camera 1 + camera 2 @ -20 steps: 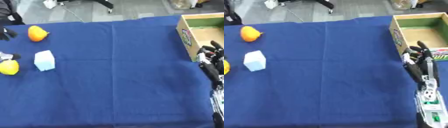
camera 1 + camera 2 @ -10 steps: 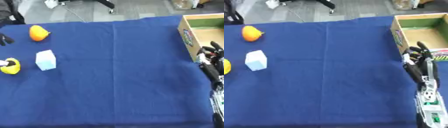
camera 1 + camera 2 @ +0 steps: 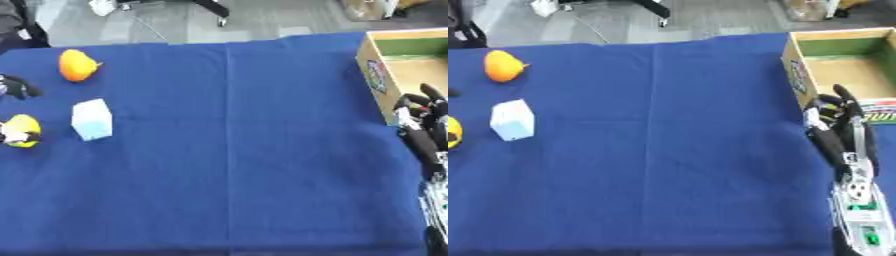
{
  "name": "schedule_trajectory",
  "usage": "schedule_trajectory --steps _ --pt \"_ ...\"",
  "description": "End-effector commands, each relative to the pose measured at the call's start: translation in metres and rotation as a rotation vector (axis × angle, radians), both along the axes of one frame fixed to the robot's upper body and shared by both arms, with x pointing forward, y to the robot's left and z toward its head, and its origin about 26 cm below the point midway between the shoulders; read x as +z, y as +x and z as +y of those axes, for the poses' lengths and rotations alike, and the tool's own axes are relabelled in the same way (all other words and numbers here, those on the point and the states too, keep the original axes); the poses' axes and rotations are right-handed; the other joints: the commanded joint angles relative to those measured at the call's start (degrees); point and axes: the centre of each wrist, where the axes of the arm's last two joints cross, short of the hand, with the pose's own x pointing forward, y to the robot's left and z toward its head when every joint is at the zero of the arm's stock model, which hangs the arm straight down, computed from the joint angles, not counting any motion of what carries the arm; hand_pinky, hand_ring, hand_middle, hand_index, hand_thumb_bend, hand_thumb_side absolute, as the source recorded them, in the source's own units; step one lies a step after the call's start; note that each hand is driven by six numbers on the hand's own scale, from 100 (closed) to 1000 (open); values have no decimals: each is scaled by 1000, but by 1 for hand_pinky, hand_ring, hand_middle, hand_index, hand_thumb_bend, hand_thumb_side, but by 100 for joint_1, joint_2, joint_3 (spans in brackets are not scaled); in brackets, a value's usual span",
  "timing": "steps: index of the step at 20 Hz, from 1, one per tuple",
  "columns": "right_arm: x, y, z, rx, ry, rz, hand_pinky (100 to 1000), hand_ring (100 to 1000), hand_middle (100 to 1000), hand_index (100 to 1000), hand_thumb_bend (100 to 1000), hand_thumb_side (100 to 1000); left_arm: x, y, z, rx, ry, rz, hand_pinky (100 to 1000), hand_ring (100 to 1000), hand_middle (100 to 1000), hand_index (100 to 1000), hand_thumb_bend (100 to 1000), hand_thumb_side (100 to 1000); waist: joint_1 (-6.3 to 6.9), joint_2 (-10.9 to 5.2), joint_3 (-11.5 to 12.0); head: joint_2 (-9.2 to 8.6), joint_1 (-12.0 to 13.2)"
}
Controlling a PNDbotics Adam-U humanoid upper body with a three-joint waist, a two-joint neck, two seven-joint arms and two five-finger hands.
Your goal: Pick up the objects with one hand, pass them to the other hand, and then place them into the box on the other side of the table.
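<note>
Blue cloth (image 3: 245, 165) covers the whole table, with a straight fold line running from the near edge to the far edge a little left of the middle. Beyond the far edge lies a grey floor (image 3: 710, 17), with the dark legs of a chair base (image 3: 210, 6) showing at the top.

Nearest the camera, the right hand (image 3: 839, 125) comes up from the lower right corner on a black and silver arm. Its fingers are partly bent and curve in toward the thumb, relaxed and holding nothing, their tips just beside the near wall of the box (image 3: 794, 75). That cardboard box sits at the far right of the table, open on top, with a printed label on its left wall and a green panel inside its far wall.

At the left edge, the left hand (image 3: 10, 136) shows only in part, beside a yellow fruit (image 3: 24, 129). Dark fingers hover over the fruit. A further dark part of the hand (image 3: 17, 87) shows higher on the left edge, apart from the fruit.

Just right of the yellow fruit stands a pale blue-white block (image 3: 92, 119), upright. Farther back sits an orange fruit (image 3: 77, 65), rounded, with a small tip pointing right.
</note>
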Motion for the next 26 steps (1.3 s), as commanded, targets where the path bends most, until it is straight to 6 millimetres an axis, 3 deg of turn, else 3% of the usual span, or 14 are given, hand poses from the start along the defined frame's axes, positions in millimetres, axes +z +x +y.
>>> schedule_trajectory --steps 1,15,23,26 --pt "5 1 0 6 -1 -18 737 725 763 937 141 396 12 6 -1 -5 15 -41 804 732 754 873 540 475 -64 -166 -4 30 29" --pt "4 1 0 12 4 -16 737 725 763 937 142 396 3 28 -40 -40 19 -42 787 711 731 853 528 496 -66 -144 -52 30 58" --pt "5 2 1 14 5 -18 738 725 763 937 142 395 -5 30 -44 -19 51 -51 776 690 709 836 496 469 -61 -134 -64 30 63" --pt "5 2 1 16 6 -19 737 725 763 937 143 395 -9 29 -44 -15 43 -67 758 639 653 787 432 422 -63 -131 -66 30 53"
